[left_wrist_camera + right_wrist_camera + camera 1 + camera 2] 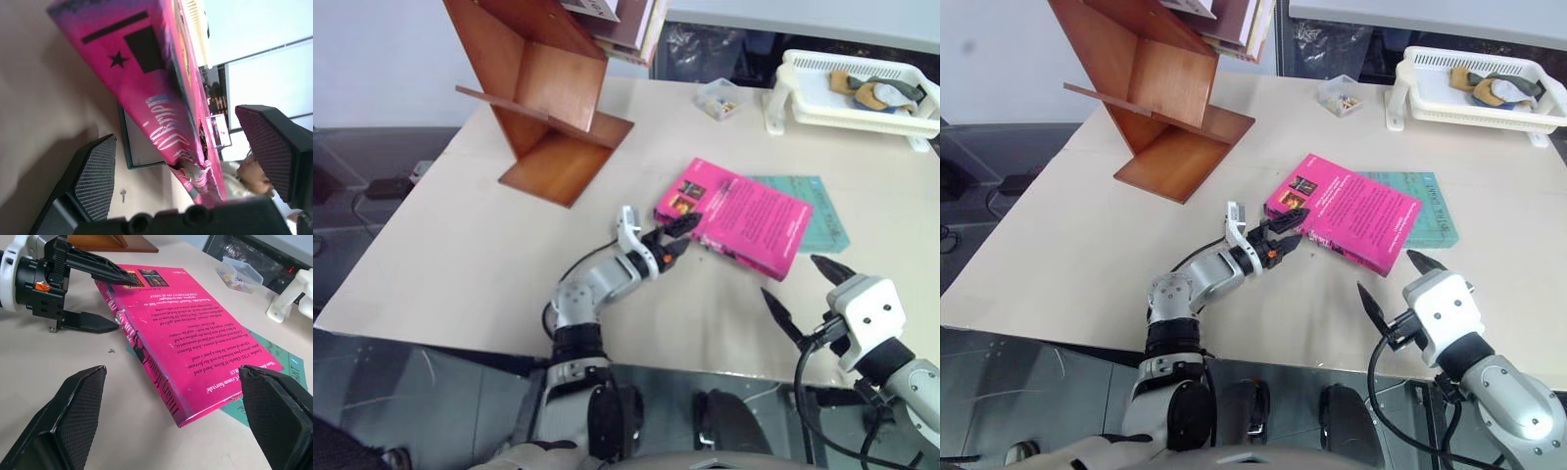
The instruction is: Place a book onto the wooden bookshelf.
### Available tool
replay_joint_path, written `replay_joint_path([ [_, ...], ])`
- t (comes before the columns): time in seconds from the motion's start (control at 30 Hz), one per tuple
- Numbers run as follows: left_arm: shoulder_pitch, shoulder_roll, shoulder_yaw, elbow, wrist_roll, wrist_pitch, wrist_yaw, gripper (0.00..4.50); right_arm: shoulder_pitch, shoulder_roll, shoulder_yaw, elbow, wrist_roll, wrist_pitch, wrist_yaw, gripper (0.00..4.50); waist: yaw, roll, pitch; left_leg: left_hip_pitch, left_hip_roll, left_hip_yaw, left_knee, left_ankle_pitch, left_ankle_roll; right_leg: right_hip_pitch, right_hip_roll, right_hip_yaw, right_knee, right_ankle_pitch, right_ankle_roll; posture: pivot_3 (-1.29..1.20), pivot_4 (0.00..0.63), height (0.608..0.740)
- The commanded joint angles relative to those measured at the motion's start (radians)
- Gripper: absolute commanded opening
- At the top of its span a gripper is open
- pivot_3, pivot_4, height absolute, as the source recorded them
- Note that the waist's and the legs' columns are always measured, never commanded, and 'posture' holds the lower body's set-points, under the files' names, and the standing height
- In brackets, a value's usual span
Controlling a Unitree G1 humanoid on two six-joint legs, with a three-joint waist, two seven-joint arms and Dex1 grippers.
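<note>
- On the tabletop [460,255], I see the book [744,220] lying flat, partly over a teal book [813,220].
- My left end effector [674,238] spreads wide around its near corner, one finger above the cover and one below.
- My right end effector [808,294] hangs wide, empty, nearby.
- The wooden bookshelf [543,93] stands well apart.

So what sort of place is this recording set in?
Probably a lab or office test room: a plain beige table with a wooden bookshelf, a pink book, a white plastic tray, and cables on the floor.
</note>
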State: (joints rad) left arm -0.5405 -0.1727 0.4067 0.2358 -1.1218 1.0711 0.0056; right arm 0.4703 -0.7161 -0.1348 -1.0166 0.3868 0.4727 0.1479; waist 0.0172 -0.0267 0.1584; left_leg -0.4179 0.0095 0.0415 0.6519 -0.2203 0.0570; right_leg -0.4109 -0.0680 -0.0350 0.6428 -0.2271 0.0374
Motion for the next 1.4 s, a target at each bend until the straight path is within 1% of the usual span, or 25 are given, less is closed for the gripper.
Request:
replay_joint_path([
  [0.03, 0.03, -0.056, -0.004, -0.038, -0.026, -0.028, 0.033, 4.5, -0.003, -0.027, -0.013, -0.031, 0.032, -0.018, -0.015, 4.46, 0.0, 0.0, 0.0, 0.0, 0.0, 0.0, 0.0, 0.0, 0.0, 0.0, 0.0, 0.0, 0.0, 0.0, 0.0, 0.0, 0.15, 0.74],
  [0.23, 0.033, -0.112, -0.033, -0.058, -0.048, -0.091, 0.107, 4.5, -0.012, -0.067, -0.03, -0.031, 0.102, -0.035, -0.04, 4.46, -0.001, 0.0, 0.0, 0.001, 0.0, 0.0, 0.0, 0.0, 0.0, 0.0, 0.0, 0.0, 0.0, 0.0, 0.0, 0.0, 0.15, 0.74],
  [0.4, 0.016, -0.12, -0.052, -0.077, -0.115, -0.108, 0.178, 4.5, -0.03, -0.086, 0.001, -0.031, 0.155, -0.049, -0.077, 4.46, -0.001, 0.0, 0.0, 0.001, 0.0, 0.0, 0.0, 0.0, 0.0, 0.001, 0.0, 0.001, 0.0, 0.0, 0.0, 0.0, 0.15, 0.74],
  [0.57, 0.004, -0.123, -0.073, -0.101, -0.191, -0.116, 0.246, 4.5, -0.002, -0.121, 0.037, -0.031, 0.164, -0.106, -0.096, 4.46, 0.0, -0.001, 0.0, 0.0, 0.0, 0.0, 0.0, 0.0, 0.0, 0.0, 0.0, 0.001, 0.0, 0.0, 0.0, 0.0, 0.15, 0.74],
  [0.77, -0.013, -0.111, -0.095, -0.079, -0.263, -0.12, 0.283, 4.5, 0.073, -0.2, 0.06, -0.031, 0.176, -0.229, -0.074, 4.46, 0.001, -0.001, 0.0, 0.0, -0.001, 0.0, 0.0, 0.0, 0.0, 0.0, 0.0, 0.001, 0.0, 0.0, 0.0, 0.0, 0.15, 0.74],
  [0.9, -0.027, -0.117, -0.121, -0.062, -0.283, -0.12, 0.298, 4.5, 0.158, -0.242, 0.046, -0.031, 0.195, -0.317, -0.049, 4.46, 0.003, -0.003, 0.001, 0.0, -0.001, 0.0, 0.001, 0.0, 0.0, 0.001, 0.0, 0.0, 0.0, 0.0, 0.0, 0.0, 0.15, 0.74],
  [1.03, -0.034, -0.112, -0.142, -0.047, -0.296, -0.126, 0.314, 4.5, 0.199, -0.246, 0.006, -0.031, 0.186, -0.34, -0.056, 4.46, 0.004, -0.005, 0.002, 0.0, -0.001, 0.0, 0.001, 0.0, 0.0, 0.001, 0.0, 0.0, 0.0, 0.0, 0.0, 0.0, 0.15, 0.74],
  [1.13, -0.033, -0.108, -0.153, -0.028, -0.271, -0.152, 0.306, 4.5, 0.218, -0.245, -0.008, -0.031, 0.181, -0.349, -0.055, 4.46, 0.004, -0.005, 0.002, 0.0, -0.001, 0.0, 0.001, 0.0, 0.0, 0.001, 0.0, 0.001, 0.0, 0.0, 0.0, 0.0, 0.15, 0.74],
  [1.2, -0.038, -0.106, -0.159, -0.003, -0.243, -0.187, 0.283, 4.0, 0.227, -0.237, -0.011, -0.031, 0.171, -0.353, -0.06, 4.5, 0.004, -0.005, 0.002, 0.0, -0.001, 0.0, 0.001, 0.0, 0.0, 0.001, 0.0, 0.0, 0.0, 0.0, 0.0, 0.0, 0.15, 0.74],
  [1.33, -0.059, -0.109, -0.159, 0.049, -0.224, -0.233, 0.231, 2.34, 0.211, -0.209, -0.003, -0.031, 0.16, -0.342, -0.074, 4.5, 0.006, -0.005, 0.002, 0.0, -0.001, 0.0, 0.001, 0.0, 0.0, 0.001, 0.0, 0.0, 0.0, 0.0, 0.0, 0.0, 0.15, 0.74],
  [1.4, -0.073, -0.108, -0.158, 0.069, -0.216, -0.259, 0.213, 1.34, 0.187, -0.195, 0.009, -0.031, 0.147, -0.319, -0.076, 4.5, 0.006, -0.005, 0.002, 0.001, -0.001, 0.0, 0.001, 0.0, 0.0, 0.002, -0.001, 0.0, 0.0, 0.0, 0.0, 0.0, 0.15, 0.74],
])
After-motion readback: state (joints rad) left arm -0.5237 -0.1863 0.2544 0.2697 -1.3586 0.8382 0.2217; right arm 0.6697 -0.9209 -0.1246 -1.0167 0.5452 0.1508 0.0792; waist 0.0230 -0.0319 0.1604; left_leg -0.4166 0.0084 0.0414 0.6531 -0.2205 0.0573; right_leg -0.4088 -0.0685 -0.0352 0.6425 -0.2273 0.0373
